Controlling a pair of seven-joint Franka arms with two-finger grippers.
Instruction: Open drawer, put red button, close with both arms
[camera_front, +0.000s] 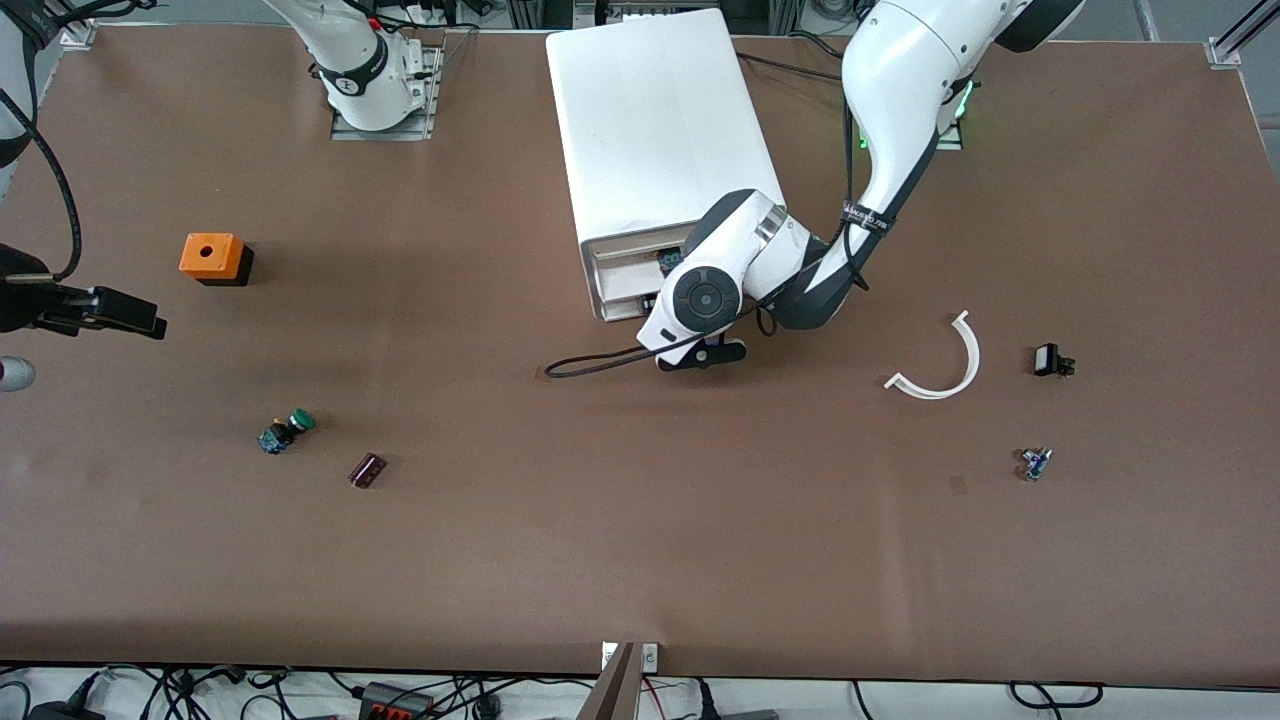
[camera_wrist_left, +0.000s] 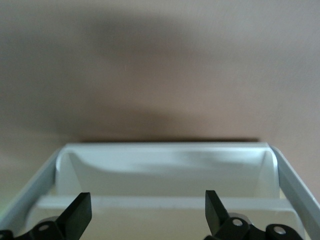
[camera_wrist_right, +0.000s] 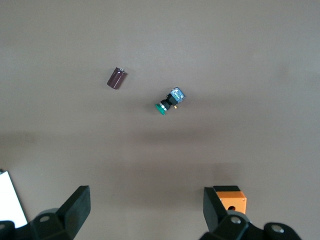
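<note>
The white cabinet stands at the table's robot side, its front toward the camera. Its top drawer is pulled out. In the left wrist view the drawer's front wall is bare white. A small dark and blue thing lies in the drawer beside the left wrist; no red cap shows, so I cannot tell whether it is the red button. My left gripper is open and empty over the drawer's front. My right gripper is open and empty, waiting above the right arm's end of the table.
An orange box, a green-capped button and a brown cylinder lie toward the right arm's end. A white curved strip and two small parts lie toward the left arm's end.
</note>
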